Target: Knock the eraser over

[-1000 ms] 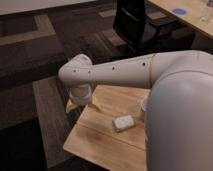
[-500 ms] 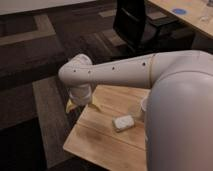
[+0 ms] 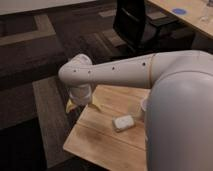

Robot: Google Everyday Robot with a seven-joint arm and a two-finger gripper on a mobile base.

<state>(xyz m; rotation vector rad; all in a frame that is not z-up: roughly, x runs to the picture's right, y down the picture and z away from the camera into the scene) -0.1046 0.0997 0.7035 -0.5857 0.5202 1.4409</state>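
At table (image 3: pixel 97 142) far-left edge, gripper (image 3: pixel 81 103) hangs high, whitish block (image 3: pixel 123 122) nr it

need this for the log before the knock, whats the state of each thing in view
hand: well above the table's far left corner, under the bent arm
eraser: in plain view, it's the whitish block
whitish block: lying flat on the table, apart from the hand
white cup: seems upright, mostly hidden behind the arm
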